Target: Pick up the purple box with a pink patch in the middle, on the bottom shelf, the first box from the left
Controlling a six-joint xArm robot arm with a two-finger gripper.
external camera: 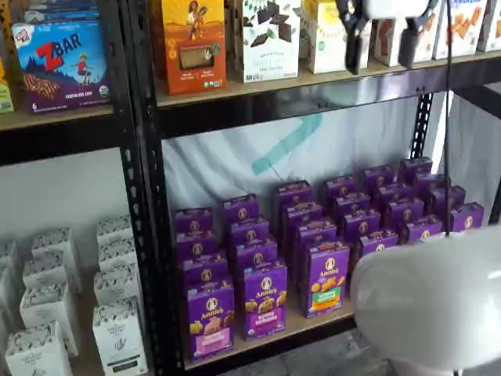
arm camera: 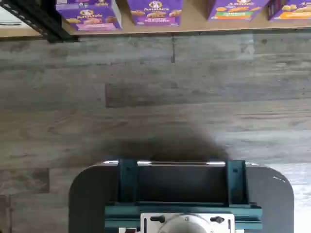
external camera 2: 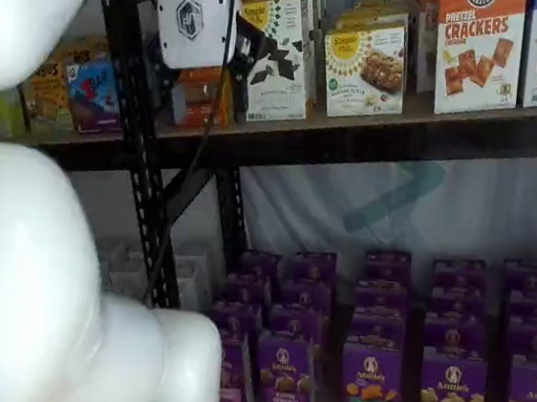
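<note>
The purple box [external camera: 210,319] has a pink band and a round white logo. Next to it stand a purple-band box [external camera: 265,299] and a green-band box [external camera: 327,277]. The bottom shelf [external camera: 313,323] is light tan. The pincer [external camera: 383,43] has black fingers.

The purple box [external camera: 210,319] is printed cardboard with a faint sheen, as is the green-band box [external camera: 328,279] near it. The bottom shelf [external camera: 313,323] is pale, matt wood with a black metal rail. The posts [external camera: 139,188] are black painted steel, perforated. The floor [arm camera: 155,97] looks like grey wood-grain planks, matt and streaked. The arm [external camera 2: 21,271] is smooth, glossy white plastic. The pincer [external camera: 383,37] has a white body and dull black fingers [external camera: 409,43]. Behind the shelves hangs a white sheet [external camera: 313,141], creased.
</note>
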